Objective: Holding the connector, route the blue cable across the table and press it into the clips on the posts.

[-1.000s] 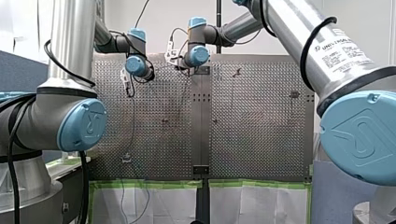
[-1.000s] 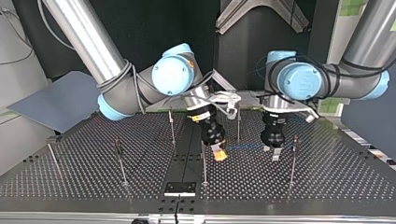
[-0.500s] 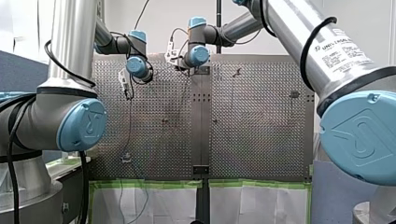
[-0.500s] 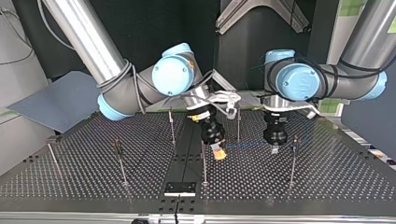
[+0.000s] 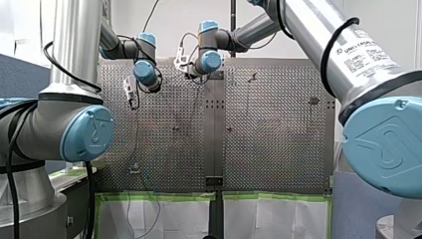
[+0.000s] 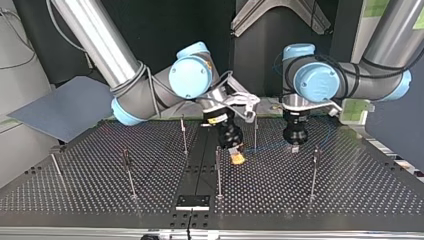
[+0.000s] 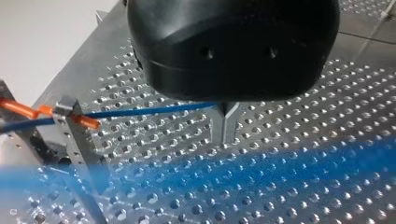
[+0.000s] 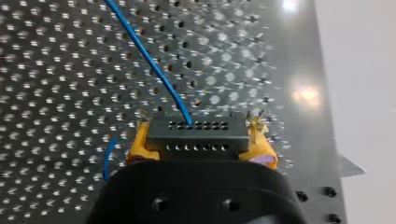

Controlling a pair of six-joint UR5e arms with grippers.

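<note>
Top view, left to right: the right arm's gripper with yellow pads (image 6: 237, 159) is seen low over the perforated metal table (image 6: 350, 195), just beside a thin upright metal post (image 6: 218, 172). In the right wrist view its pads are clamped on the two ends of the dark grey rectangular connector (image 8: 196, 135). The thin blue cable (image 8: 154, 65) leaves the connector's far face and runs ahead of the gripper over the table. In the top view the cable is stretched rightward to the left arm's black gripper (image 6: 295, 148). In the left wrist view, the metal fingers (image 7: 219, 126) are pressed together with the cable pinched near their roots. From there it is led sideways past the head of a grey post with an orange clip (image 7: 83, 121), well apart from the fingers. Whether it is seated in the clip cannot be told.
</note>
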